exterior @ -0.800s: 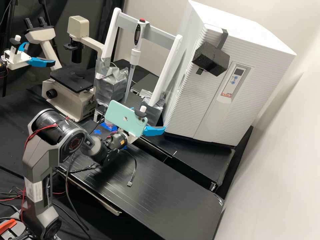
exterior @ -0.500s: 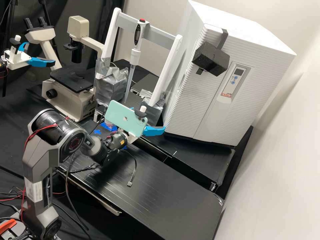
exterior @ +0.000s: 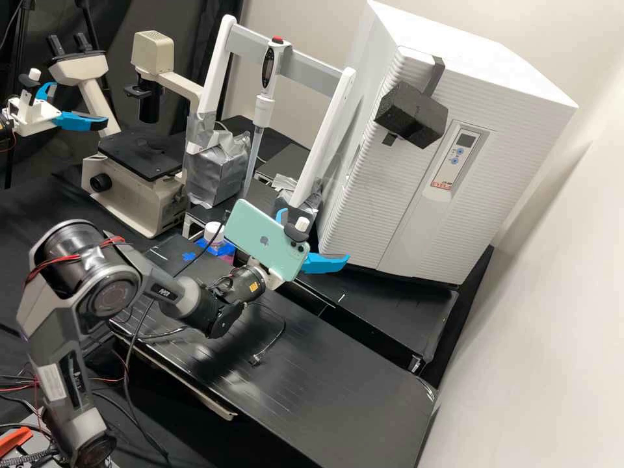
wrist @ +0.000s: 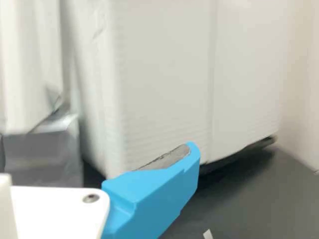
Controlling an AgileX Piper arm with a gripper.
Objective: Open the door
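Catalogue door (exterior: 374, 201) as shut, far right | list gripper (exterior: 315, 235) nearer, to left, jaws spread | raise to black block (exterior: 411, 116), straddle squarely, pinch firmly, draw slowly nearward

In the high view, the black bench (exterior: 351, 383) stretches toward five o'clock, shiny and faintly lined on top. Alongside it, a black platform (exterior: 409, 318) (a dark gap parts the two) carries the white cabinet (exterior: 364, 208) at two o'clock. The beige microscope (exterior: 133, 198) stands at ten; at nine, a small white-topped pot (exterior: 213, 232) sits near blue tape (exterior: 188, 257).
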